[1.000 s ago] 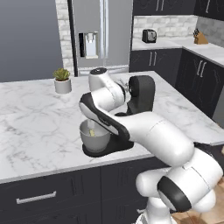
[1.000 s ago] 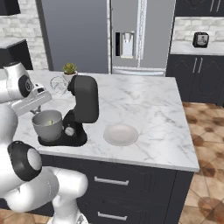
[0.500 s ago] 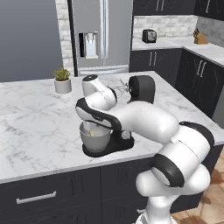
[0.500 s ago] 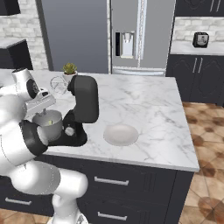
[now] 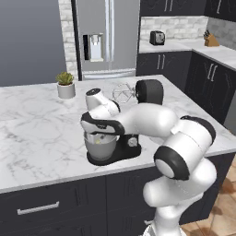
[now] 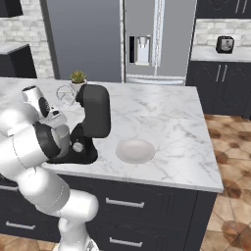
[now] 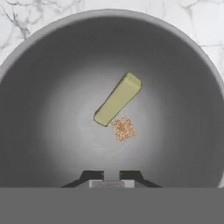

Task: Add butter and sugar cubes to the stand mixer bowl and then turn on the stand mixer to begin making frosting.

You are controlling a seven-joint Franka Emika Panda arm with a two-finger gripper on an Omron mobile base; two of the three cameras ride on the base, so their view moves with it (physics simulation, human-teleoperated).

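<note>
Claw point(image 7: 111, 177) closed and empty, poised directly above the round grey brushed-metal stand mixer bowl point(image 7: 39, 109). Pale yellow butter stick point(image 7: 118, 99) lies on the bowl floor; tiny tan-brown sugar cube point(image 7: 124, 129) rests just beside it, possibly touching. Both additions judged complete. Outstanding: switching on the matte black stand mixer point(image 6: 93, 117), head tilted back, seated on the white marble worktop point(image 6: 162, 122). White arm hides most of the bowl in the right base view; the mixer's control knob is hard to make out

Bright even rendered light, soft shadows; slight low-resolution blur, no glare, bowl point(image 7: 52, 61) interior softly shaded
</note>
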